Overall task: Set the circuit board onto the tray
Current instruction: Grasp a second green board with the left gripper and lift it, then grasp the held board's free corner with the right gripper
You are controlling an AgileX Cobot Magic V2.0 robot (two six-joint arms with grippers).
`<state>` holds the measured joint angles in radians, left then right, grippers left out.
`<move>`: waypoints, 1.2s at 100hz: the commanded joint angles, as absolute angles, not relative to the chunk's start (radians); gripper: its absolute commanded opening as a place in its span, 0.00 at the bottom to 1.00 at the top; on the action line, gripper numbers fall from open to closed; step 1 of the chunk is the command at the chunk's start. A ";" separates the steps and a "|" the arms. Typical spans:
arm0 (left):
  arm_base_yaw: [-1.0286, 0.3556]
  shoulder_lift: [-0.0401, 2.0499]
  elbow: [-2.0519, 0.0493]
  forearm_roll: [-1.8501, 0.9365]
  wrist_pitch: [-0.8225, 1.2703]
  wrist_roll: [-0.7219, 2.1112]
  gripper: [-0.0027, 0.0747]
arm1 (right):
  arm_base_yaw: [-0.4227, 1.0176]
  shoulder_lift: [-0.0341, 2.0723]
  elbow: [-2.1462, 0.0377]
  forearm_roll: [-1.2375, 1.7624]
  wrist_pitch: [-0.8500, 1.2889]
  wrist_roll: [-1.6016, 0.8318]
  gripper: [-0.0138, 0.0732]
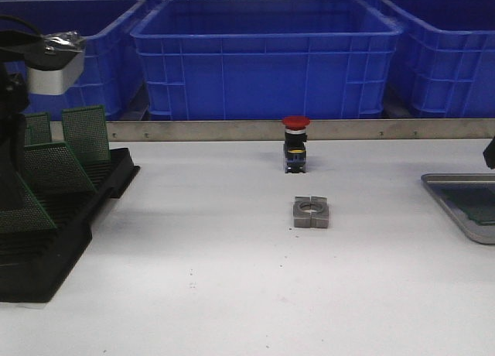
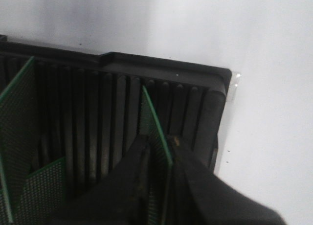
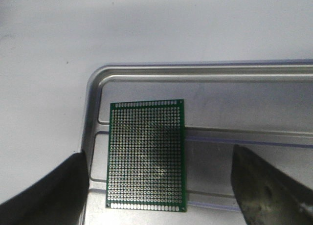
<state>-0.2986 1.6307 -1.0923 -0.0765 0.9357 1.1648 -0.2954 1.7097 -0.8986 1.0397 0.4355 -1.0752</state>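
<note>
While the left tool (image 2: pixel 159 151) sits low in the black slotted plastic rack (image 2: pixel 117 68), its two dark fingers (image 2: pixel 129 171) stand either side of an upright green perforated circuit board (image 2: pixel 155 124), closed onto its top edge or very nearly; contact looks made, though the exact pinch is partly hidden. The board stands on edge in a slot near the rack's end wall. More green boards (image 2: pixel 19 112) lean in slots further along. In the front view the rack (image 1: pixel 46 240) sits at the left of the white table (image 1: pixel 232 294), the left arm above it.

Handling judgement: thin, stiff, light sheet. Faces are smooth and pitted with holes, so grip is modest; edges are the sure hold. Best taken across the faces near the upper edge, centred, then drawn straight up along the slot so it does not bind or lever against the ribs. Twisting risks a chipped corner.

Right tool (image 3: pixel 161 195): wide open, holding nothing, hovering over the flat grey metal tray (image 3: pixel 195 71) at the table's right edge (image 1: pixel 464 217). A second green circuit board (image 3: pixel 146 156) lies flat on the tray floor near one rounded corner, between the spread fingers but untouched.

Elsewhere: red-capped push button (image 1: pixel 296 143), grey metal block with a round hole (image 1: pixel 311 212), blue plastic bins (image 1: pixel 263 58) behind.
</note>
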 commanded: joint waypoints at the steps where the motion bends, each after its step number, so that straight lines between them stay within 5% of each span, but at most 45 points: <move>1: -0.298 1.595 -1.112 -0.094 0.969 1.150 0.01 | -0.299 1.663 -0.925 1.051 0.443 -1.080 0.86; 33: -0.320 1.542 -1.248 -0.209 1.155 1.148 0.01 | -0.299 1.582 -0.930 1.051 0.561 -1.081 0.86; 61: -0.332 1.542 -1.286 -0.686 1.134 1.148 0.01 | -0.270 1.444 -0.931 1.053 0.722 -1.171 0.86; 81: -0.357 1.556 -1.286 -0.975 1.120 1.148 0.01 | -0.169 1.393 -0.931 1.062 0.887 -1.349 0.86; 120: -0.500 1.557 -1.284 -0.988 1.084 1.183 0.01 | 0.071 1.391 -0.931 1.117 1.139 -1.472 0.86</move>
